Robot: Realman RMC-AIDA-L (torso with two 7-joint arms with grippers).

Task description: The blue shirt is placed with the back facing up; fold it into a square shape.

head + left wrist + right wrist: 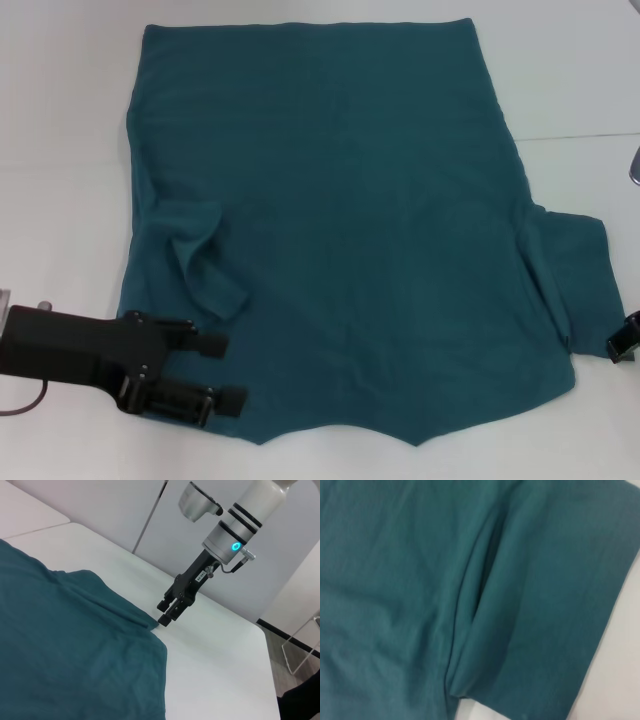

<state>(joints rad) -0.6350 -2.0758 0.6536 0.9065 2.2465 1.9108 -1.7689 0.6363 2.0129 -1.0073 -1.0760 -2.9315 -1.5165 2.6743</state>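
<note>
White counter (60, 120) carries the shirt (340, 220), spread flat. Left hand (228, 372), wide, sits at its folded-in sleeve; right hand (165, 616) is open at the other sleeve's edge. Next, likely: fold that sleeve inward.

The left gripper (228, 372) hung well above the table with fingers parted; the right gripper (165, 617) pointed down, fingers apart
</note>
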